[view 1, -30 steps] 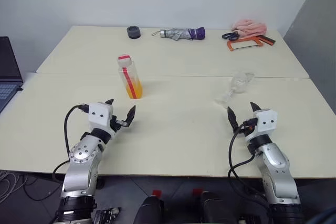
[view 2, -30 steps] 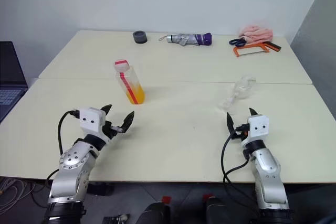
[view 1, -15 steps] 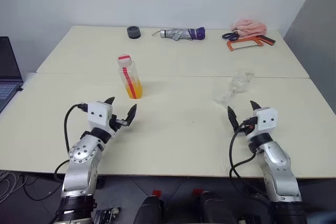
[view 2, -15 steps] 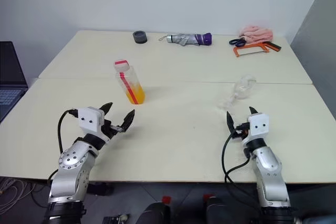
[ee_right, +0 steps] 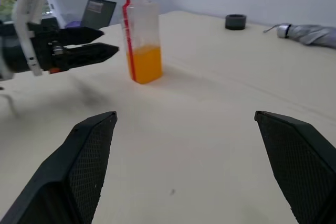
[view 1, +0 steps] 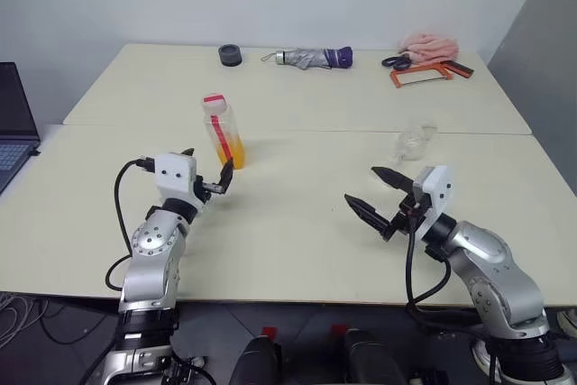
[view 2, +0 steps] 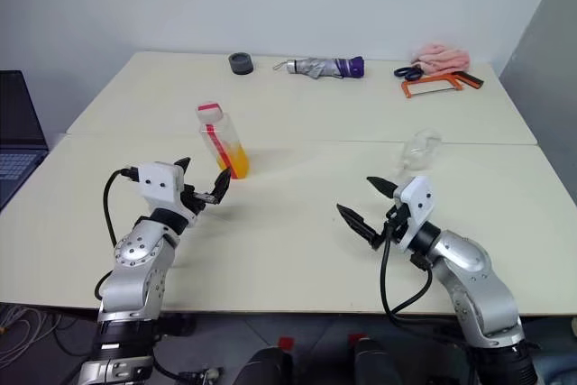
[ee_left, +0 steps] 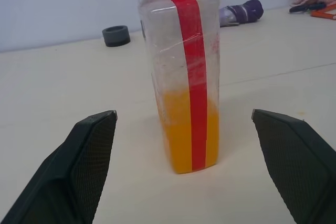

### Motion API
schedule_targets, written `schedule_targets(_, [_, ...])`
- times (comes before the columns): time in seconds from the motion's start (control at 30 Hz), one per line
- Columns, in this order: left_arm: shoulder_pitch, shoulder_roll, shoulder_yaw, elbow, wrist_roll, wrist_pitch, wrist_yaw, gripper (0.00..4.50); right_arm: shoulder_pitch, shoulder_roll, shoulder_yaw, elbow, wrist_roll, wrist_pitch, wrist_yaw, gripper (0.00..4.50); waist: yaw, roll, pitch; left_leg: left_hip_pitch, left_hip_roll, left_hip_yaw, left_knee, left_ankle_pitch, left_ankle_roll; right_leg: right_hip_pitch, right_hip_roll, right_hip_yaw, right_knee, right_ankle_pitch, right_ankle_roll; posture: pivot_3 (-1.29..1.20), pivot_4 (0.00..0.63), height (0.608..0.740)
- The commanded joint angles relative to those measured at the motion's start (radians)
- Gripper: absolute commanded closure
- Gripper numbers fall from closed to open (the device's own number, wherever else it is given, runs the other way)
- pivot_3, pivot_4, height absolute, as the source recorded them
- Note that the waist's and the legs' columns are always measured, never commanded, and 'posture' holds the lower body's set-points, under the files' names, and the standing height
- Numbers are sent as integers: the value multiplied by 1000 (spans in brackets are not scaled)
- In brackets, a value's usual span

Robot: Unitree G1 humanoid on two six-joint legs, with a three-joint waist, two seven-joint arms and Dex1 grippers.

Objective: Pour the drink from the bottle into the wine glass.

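The bottle [view 1: 222,129] stands upright at the table's middle left, capped, with the orange drink [view 1: 228,150] filling its lower part. My left gripper [view 1: 209,169] is open just in front of it, fingers level and still short of the bottle [ee_left: 184,77]. My right gripper [view 1: 362,187] is open above the table at the right, turned left toward the bottle [ee_right: 143,30]. The wine glass [view 1: 413,142] seems to lie on its side behind the right gripper, partly hidden by it.
At the far edge sit a black tape roll [view 1: 229,55], a folded umbrella [view 1: 311,59], a pink cloth [view 1: 428,44] and an orange-framed saw with scissors [view 1: 419,75]. A laptop [view 1: 13,123] is at the left edge. Bare tabletop [view 1: 297,196] lies between the grippers.
My left gripper has moved forward and up, close to the bottle. My right gripper has risen and swung left, now pointing at the bottle. Both stayed open.
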Motion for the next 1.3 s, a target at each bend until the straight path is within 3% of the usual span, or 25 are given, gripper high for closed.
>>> schedule_targets(0.03, [-49, -2, -14, 9, 18, 12, 14, 96, -23, -21, 4, -65, 48, 43, 33, 0, 0, 0, 0, 0, 0, 0, 0, 0, 0, 0, 0, 0, 0, 0, 0, 0, 150, 740])
schedule_targets(0.67, [-204, -36, -5, 127, 69, 20, 162, 96, -99, -25, 31, -19, 55, 22, 150, 0, 0, 0, 0, -1, 0, 0, 0, 0, 0, -1, 0, 0, 0, 0, 0, 0, 150, 740])
schedule_targets(1.3, [-320, -57, -6, 185, 50, 79, 186, 96, -200, -9, 61, -23, 53, 69, 135, 0, 0, 0, 0, -1, 0, 0, 0, 0, 0, -1, 0, 0, 0, 0, 0, 0, 150, 740])
